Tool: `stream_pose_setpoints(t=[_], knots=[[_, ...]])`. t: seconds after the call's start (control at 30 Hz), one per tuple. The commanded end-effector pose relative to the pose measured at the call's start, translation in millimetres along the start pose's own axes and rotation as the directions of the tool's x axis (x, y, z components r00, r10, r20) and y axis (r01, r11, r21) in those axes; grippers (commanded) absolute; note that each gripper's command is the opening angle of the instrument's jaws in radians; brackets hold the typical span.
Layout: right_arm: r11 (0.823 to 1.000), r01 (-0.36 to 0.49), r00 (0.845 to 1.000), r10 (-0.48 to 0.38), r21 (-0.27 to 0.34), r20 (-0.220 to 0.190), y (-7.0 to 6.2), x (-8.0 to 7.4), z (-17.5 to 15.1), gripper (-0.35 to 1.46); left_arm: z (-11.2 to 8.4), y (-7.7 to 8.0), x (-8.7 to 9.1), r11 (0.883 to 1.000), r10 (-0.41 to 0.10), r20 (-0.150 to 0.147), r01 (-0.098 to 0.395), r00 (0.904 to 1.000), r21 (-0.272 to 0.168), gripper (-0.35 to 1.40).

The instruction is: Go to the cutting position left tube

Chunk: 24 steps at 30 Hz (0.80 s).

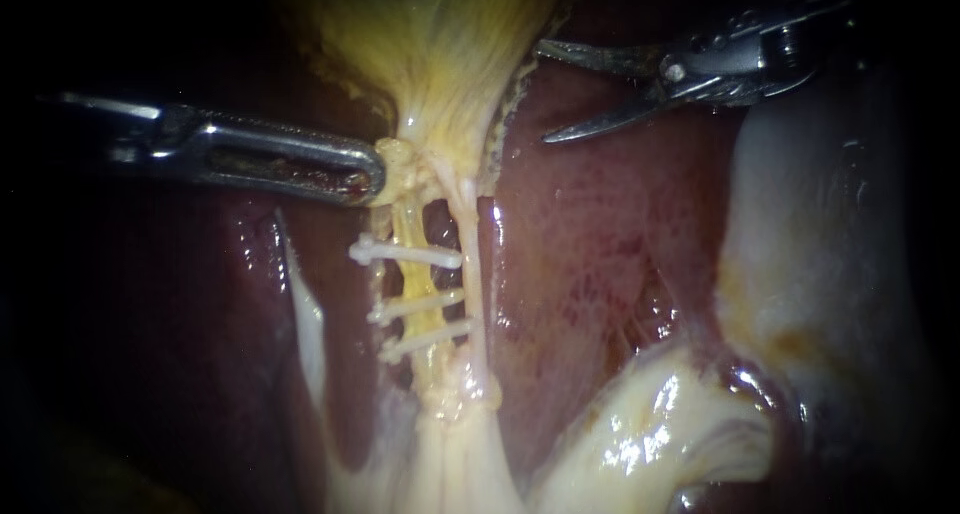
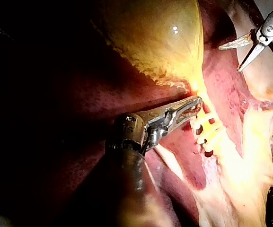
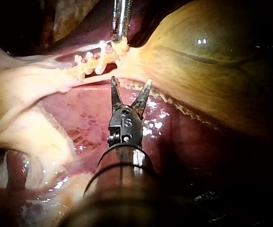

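Your right instrument (image 1: 545,91) held its jaws wide open, gripping nothing, over the liver (image 1: 600,244). The left tube (image 1: 408,229), carrying three clips (image 1: 415,305), lay well apart from it, below the gallbladder (image 1: 440,44), whose neck was clamped by the jaws of your left instrument (image 1: 378,172).

The gallbladder (image 1: 440,44) is seen in yellow, streaked with fine pale lines, against liver (image 1: 600,254) coloured dark red-brown and mottled with lighter red. White clips (image 1: 420,256) are seen across the yellow left tube (image 1: 408,229), beside a cream right tube (image 1: 470,274).
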Motion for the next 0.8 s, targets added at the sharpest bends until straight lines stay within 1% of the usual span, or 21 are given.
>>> stream_pose_setpoints(t=[0.03,0.23,0.33,0.47,0.6,0.7,0.8], knots=[[1.0,0.0,1.0,0.0,0.001,0.0,0.0,0.0,0.0,1.31,0.0,0.0,0.0,1.0,0.0,0.0,0.0,1.0,0.0,-0.35],[1.0,0.001,1.0,-0.001,0.001,0.0,0.0,0.0,0.0,1.31,-0.5,0.0,-0.2,1.0,-0.001,-0.002,0.001,1.0,0.004,-0.35],[1.0,0.0,1.0,0.0,0.001,0.0,0.0,0.0,0.0,1.31,-1.6,0.1,-0.7,1.0,-0.003,-0.005,0.003,1.0,0.012,-0.35],[1.0,0.0,1.0,0.0,0.001,0.0,0.0,0.0,0.0,1.31,-3.5,0.3,-1.5,1.0,-0.008,0.001,0.008,1.0,-0.002,-0.35],[1.0,0.0,1.0,0.0,0.001,0.0,0.0,0.0,0.0,1.31,-5.0,0.5,-2.5,1.0,-0.015,0.006,0.015,0.9999,-0.014,-0.35],[1.0,0.0,1.0,0.0,0.001,0.0,0.1,0.0,0.0,1.31,-5.7,0.6,-3.1,1.0,-0.019,0.011,0.019,0.9998,-0.017,-0.35],[1.0,0.0,1.0,0.0,0.004,-0.001,0.1,-0.1,0.0,1.31,-6.0,0.6,-3.2,1.0,-0.02,0.015,0.02,0.9997,-0.018,-0.35]])
